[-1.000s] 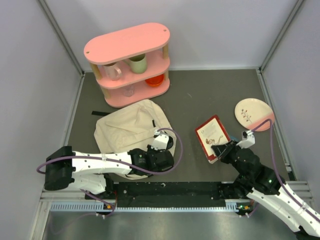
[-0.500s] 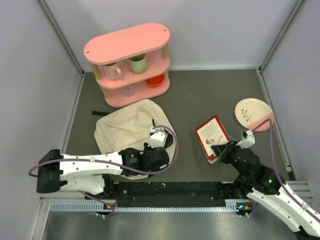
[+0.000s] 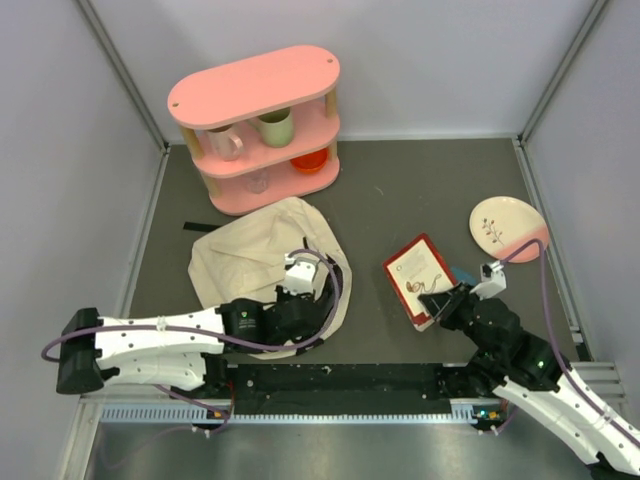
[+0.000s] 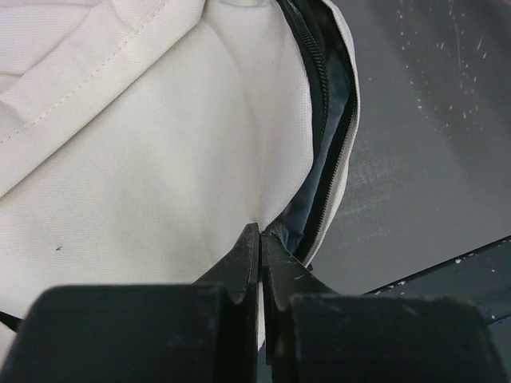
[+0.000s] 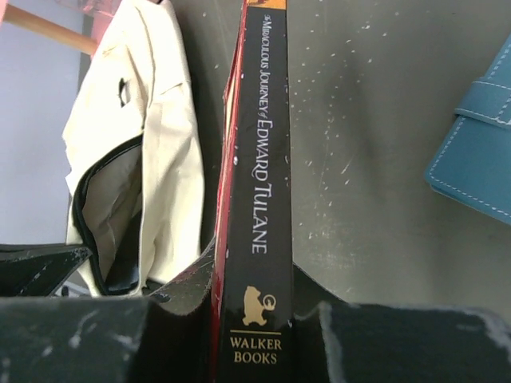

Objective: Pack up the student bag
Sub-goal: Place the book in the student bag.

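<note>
Nearest the arm bases, the left gripper (image 3: 312, 298) has its jaws pressed together on the zippered rim of the student bag (image 3: 245, 262). The cream bag lies on the left half of the dark bench (image 3: 400, 190). The left wrist view shows the zipper teeth and dark lining close up. The right gripper (image 3: 433, 303) holds a red-edged book (image 3: 420, 272) by its near end, jaws narrow around it. The book is to the right of the bag, apart from it. Only the right wrist view shows the printed spine; it also shows the bag's mouth gaping. A blue case (image 5: 475, 159) lies just beside the book. Farther back are a patterned plate (image 3: 508, 228) and a pink shelf (image 3: 262, 125) holding mugs.
</note>
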`<state>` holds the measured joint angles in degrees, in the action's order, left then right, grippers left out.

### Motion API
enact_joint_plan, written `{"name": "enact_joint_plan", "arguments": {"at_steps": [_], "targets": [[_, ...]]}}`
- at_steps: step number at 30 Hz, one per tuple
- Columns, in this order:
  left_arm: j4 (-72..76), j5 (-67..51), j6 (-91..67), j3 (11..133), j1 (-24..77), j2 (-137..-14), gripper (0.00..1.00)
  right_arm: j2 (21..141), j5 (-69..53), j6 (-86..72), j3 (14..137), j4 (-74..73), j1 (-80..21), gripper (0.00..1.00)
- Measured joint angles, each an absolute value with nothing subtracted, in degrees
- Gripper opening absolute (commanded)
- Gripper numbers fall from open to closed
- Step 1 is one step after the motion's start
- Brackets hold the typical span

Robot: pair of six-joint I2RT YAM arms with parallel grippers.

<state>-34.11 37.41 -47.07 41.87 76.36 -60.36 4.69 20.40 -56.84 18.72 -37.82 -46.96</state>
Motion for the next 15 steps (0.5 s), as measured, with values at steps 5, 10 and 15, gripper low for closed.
{"name": "enact_joint_plan", "arguments": {"at_steps": [5,10,15], "targets": [[-35.0,39.3,-47.0,41.6,76.3,-56.0,0.0,2.5,17.1,-56.1,19.6,-38.1,-47.0,0.0],[-36.6,41.6,-44.1,44.9,75.5,-53.8,0.0,2.8,12.1,-52.8,26.7,-39.2,-47.0,0.0],[-36.3,41.2,-37.4,51.9,69.6,-53.1,0.0,7.6,5.6,-49.8,32.9,-37.8,-47.0,0.0]]}}
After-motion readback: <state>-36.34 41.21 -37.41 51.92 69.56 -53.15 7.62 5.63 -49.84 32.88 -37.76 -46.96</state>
